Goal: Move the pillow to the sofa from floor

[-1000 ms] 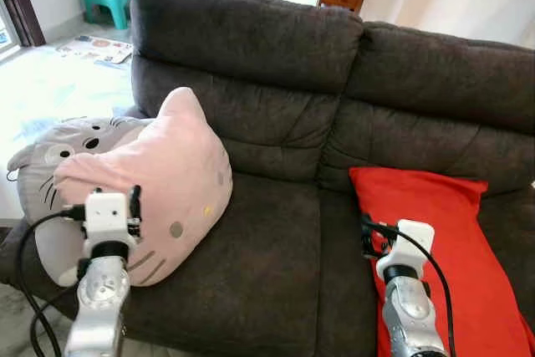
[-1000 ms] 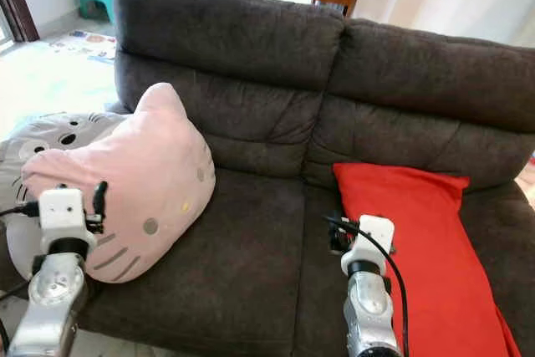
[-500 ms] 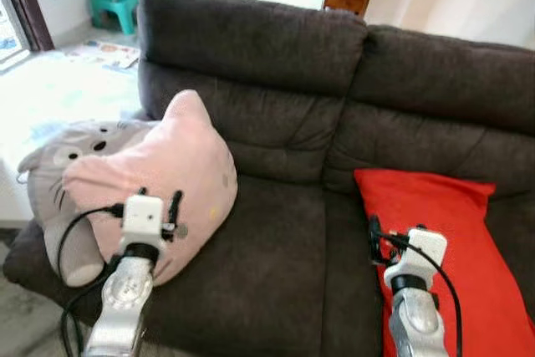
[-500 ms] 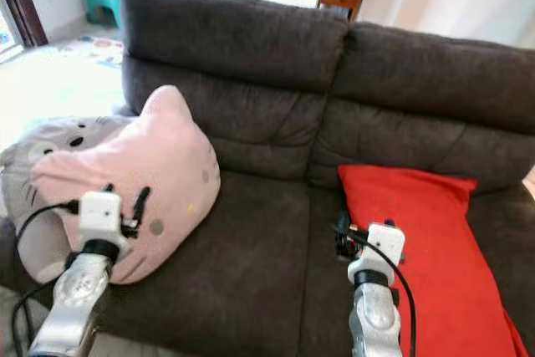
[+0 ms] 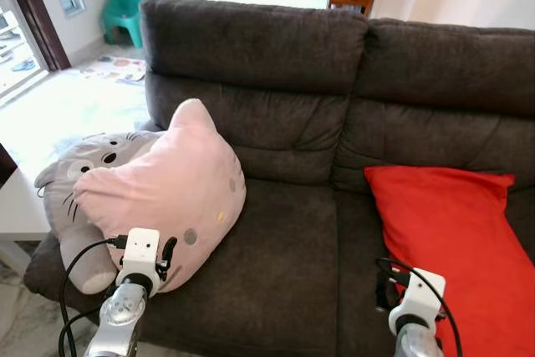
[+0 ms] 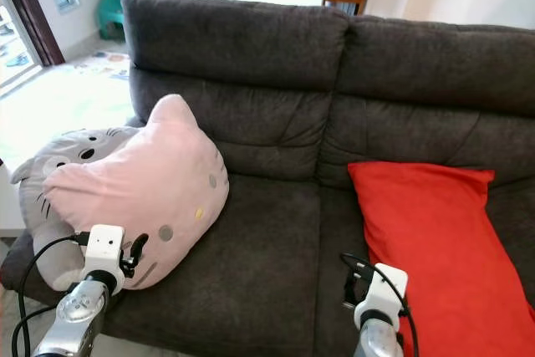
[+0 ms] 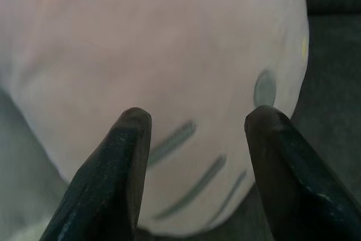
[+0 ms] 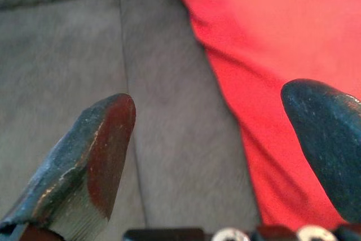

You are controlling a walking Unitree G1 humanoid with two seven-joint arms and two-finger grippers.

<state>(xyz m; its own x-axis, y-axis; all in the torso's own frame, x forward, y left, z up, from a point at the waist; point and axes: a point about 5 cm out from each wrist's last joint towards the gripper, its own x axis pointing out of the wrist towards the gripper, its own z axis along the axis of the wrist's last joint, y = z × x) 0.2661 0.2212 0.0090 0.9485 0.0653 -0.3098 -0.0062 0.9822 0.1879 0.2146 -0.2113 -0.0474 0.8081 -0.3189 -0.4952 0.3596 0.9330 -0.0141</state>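
The red pillow [image 5: 456, 232] lies flat on the right-hand seat of the sofa [image 5: 276, 81], its top edge against the backrest, so the move looks done; what seems left is only for the arms to draw clear. The right gripper [image 8: 220, 156] hangs just in front of the sofa's seat edge, beside the red pillow's near corner, fingers spread and holding nothing. The left gripper [image 7: 194, 167] hovers close before the pink cat-face cushion [image 5: 167, 198] at the sofa's left end, likewise spread and empty.

The sofa is dark brown, with a short fuzzy nap and deep puffy seams. The red pillow is a smooth, long rectangle. The pink cushion is plump, with one pointed ear and stitched whiskers; behind it leans a grey animal cushion [image 5: 84, 160], soft and rounded.
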